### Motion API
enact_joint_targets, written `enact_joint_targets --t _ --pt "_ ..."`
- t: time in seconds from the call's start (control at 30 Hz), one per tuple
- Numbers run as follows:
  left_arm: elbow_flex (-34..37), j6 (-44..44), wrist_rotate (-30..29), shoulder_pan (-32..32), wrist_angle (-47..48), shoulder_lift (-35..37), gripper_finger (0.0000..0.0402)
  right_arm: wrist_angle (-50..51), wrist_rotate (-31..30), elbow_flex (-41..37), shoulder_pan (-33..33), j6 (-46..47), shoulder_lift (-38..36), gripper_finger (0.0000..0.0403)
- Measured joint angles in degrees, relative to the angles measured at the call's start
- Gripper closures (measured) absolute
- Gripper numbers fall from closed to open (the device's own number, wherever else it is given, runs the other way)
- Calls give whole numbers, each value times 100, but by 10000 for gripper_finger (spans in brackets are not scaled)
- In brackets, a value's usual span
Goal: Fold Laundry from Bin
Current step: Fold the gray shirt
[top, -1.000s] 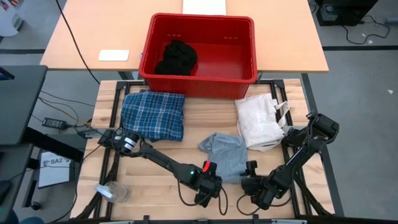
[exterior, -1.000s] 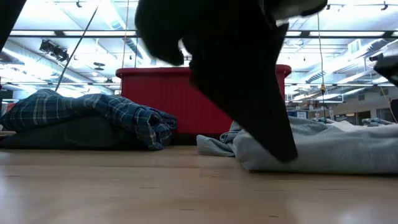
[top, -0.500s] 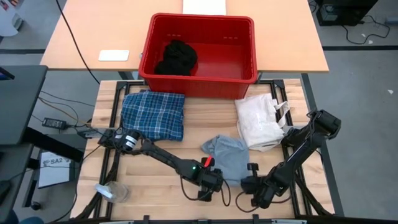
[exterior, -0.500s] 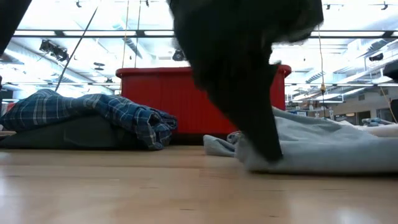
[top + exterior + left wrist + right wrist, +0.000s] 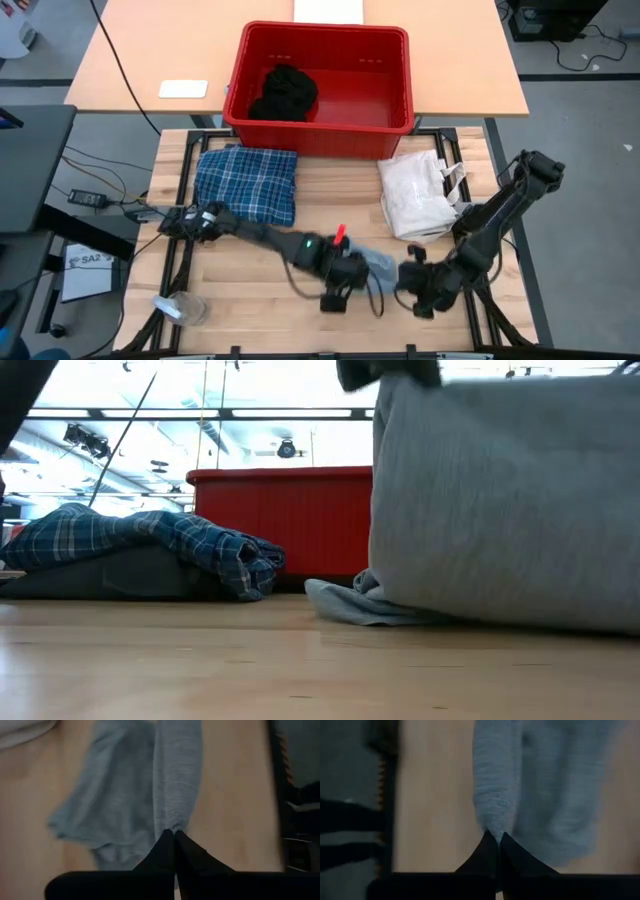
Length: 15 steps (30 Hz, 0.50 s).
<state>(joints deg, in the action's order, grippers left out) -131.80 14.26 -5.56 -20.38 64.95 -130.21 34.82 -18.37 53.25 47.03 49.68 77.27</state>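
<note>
Two claws have just pinched shut on the light grey piece [image 5: 378, 263], one at each end of its near edge. A second ago both stood open above the cloth; now the left claw [image 5: 174, 834] has a fold of grey fabric nipped between its closed tips, and the right claw [image 5: 494, 836] holds a matching fold the same way. From overhead, the left claw [image 5: 345, 283] and the right claw [image 5: 412, 285] sit close together near the front of the tabletop [image 5: 250, 290], with the grey garment bunched between and just behind them, where a moment ago it lay spread flat.

At table height the change is plain: the grey piece [image 5: 500, 500] now hangs like a curtain, its lower edge trailing on the wood, so it has come up off the tabletop. I take that to mean the lift has begun, probably to shake the garment out or lay it over for a fold.

Elsewhere the plaid shirt [image 5: 247, 184] lies folded on the left side, the white bag [image 5: 418, 196] on the right, and the black piece [image 5: 283, 93] waits inside the red bin [image 5: 318, 128] behind the tabletop. By that count the work looks partly done, with the black item yet to come out.
</note>
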Motion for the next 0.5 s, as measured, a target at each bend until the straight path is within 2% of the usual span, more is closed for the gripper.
enact_joint_targets --t 0.23,0.33,0.4,0.5 --pt "-23 -36 -15 902 431 -13 401 1457 -297 -16 -938 35 -524 398" --pt "-23 -178 13 1284 450 -13 401 1418 -117 -271 -1407 -198 -608 398" --pt "-9 -298 234 1523 455 -13 401 1197 45 -557 -1710 -306 -608 398" --pt "358 -497 507 1826 243 -13 401 679 351 -1066 -2184 -463 -605 398"
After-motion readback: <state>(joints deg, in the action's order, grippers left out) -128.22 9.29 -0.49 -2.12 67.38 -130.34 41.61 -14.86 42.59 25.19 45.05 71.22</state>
